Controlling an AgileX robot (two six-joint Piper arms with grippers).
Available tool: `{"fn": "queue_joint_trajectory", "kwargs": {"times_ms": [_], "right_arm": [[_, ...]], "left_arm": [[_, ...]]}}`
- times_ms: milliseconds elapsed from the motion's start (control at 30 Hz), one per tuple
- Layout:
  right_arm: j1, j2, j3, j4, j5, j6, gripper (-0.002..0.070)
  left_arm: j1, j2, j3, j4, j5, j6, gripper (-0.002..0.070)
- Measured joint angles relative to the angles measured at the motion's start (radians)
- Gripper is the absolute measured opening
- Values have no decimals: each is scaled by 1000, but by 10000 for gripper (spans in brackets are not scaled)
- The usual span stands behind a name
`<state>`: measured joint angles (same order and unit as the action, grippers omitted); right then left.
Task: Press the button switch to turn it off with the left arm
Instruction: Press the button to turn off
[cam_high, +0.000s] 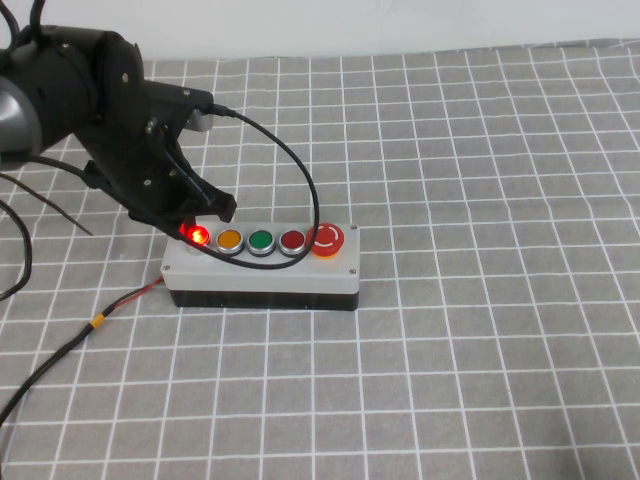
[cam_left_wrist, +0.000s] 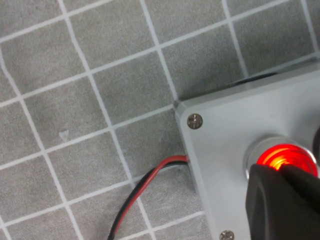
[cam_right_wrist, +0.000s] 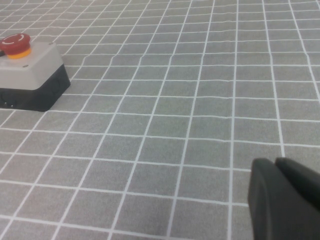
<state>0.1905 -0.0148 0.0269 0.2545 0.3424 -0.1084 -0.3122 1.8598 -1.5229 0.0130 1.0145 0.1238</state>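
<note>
A grey switch box (cam_high: 262, 268) with a black base lies on the checked cloth. It carries a lit red button (cam_high: 196, 236) at its left end, then a yellow (cam_high: 230, 240), a green (cam_high: 261, 240) and a red button (cam_high: 292, 240), and a red mushroom stop (cam_high: 327, 238). My left gripper (cam_high: 205, 212) is shut, its tips right over the lit button. In the left wrist view the black fingertips (cam_left_wrist: 285, 172) overlap the glowing button (cam_left_wrist: 282, 155). My right gripper (cam_right_wrist: 277, 167) is shut and hovers over bare cloth, away from the box (cam_right_wrist: 30, 80).
A red and black wire (cam_high: 125, 303) runs from the box's left side toward the front left edge; it also shows in the left wrist view (cam_left_wrist: 142, 187). A black cable (cam_high: 300, 175) arcs over the box. Grey checked cloth (cam_high: 480, 330) covers the table.
</note>
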Motion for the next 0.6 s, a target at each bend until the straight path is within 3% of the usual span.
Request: {"fn": "queue_joint_trajectory", "kwargs": {"times_ms": [600], "right_arm": [[0,0,0,0,0,0,-16]], "left_arm": [[3,2,0,-4,-33,0,-3]]}}
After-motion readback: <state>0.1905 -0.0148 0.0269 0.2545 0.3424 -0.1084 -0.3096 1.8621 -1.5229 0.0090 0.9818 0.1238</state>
